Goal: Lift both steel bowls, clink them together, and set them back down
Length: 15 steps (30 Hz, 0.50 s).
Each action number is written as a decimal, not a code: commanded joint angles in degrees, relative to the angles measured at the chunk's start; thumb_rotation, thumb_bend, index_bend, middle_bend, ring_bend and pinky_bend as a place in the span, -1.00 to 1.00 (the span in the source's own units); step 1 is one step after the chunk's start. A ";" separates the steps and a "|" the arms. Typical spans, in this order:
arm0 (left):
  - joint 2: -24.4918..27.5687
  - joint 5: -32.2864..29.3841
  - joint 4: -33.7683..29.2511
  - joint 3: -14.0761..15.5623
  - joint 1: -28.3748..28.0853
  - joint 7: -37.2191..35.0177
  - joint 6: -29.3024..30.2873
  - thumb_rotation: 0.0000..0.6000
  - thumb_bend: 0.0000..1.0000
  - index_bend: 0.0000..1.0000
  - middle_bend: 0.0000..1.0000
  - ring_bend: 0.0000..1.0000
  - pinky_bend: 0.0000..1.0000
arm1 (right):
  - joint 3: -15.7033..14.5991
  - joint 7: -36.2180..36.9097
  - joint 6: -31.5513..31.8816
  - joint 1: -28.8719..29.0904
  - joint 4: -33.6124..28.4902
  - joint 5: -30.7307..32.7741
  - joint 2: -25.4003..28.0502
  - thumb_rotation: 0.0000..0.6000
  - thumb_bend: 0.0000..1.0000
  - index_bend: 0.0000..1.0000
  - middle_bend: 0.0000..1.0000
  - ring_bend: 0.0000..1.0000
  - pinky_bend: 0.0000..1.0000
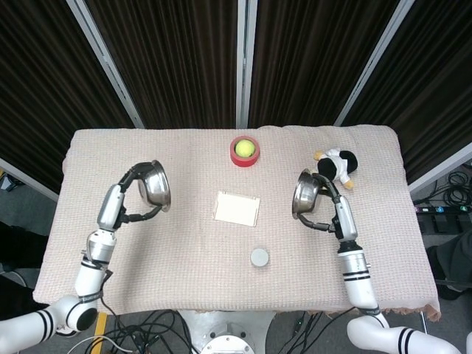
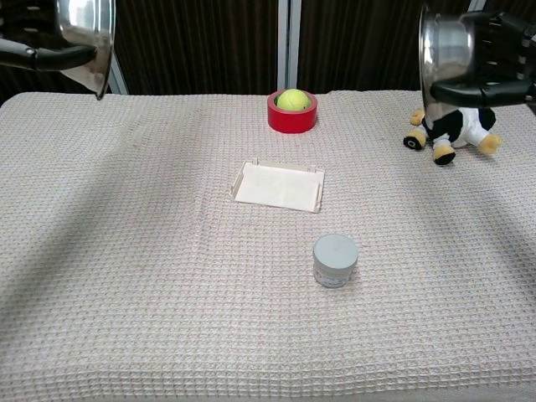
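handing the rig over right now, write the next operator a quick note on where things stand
Left hand: holds the left steel bowl up off the table, tipped on its side.
Right hand: holds the right steel bowl the same way, raised and tipped, near the plush toy.
Done: both bowls are lifted.
Not yet: the bowls are well apart, with the white tray between them on the table. Bring them together over the middle to clink, then set each back down on its own side. Mind the small white jar and the ball in the red ring.
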 commanded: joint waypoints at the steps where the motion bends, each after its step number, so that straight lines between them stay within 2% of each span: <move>1: -3.32 1.06 -4.47 -1.69 -1.31 -15.24 -7.17 1.00 -0.41 -0.18 -0.25 -0.29 0.05 | 1.95 24.49 -6.20 5.06 4.65 -7.01 -4.57 1.00 -0.66 -0.13 -0.30 -0.46 -0.20; 3: -4.71 1.40 -3.83 -2.41 -2.75 -16.33 -8.34 1.00 -0.44 -0.19 -0.25 -0.29 0.05 | 2.33 31.24 -9.40 7.52 5.40 -8.01 -4.61 1.00 -0.66 -0.13 -0.31 -0.47 -0.20; 8: -6.75 1.33 -3.23 -4.01 -5.07 -16.65 -9.84 1.00 -0.45 -0.18 -0.24 -0.29 0.05 | 2.89 42.10 -14.54 12.87 7.87 -9.91 -5.99 1.00 -0.64 -0.12 -0.31 -0.47 -0.20; 15: -7.94 1.10 -2.99 -5.38 -7.41 -16.07 -11.61 1.00 -0.45 -0.17 -0.24 -0.28 0.06 | 3.54 46.19 -18.41 18.70 11.89 -10.11 -9.63 1.00 -0.62 -0.11 -0.32 -0.47 -0.20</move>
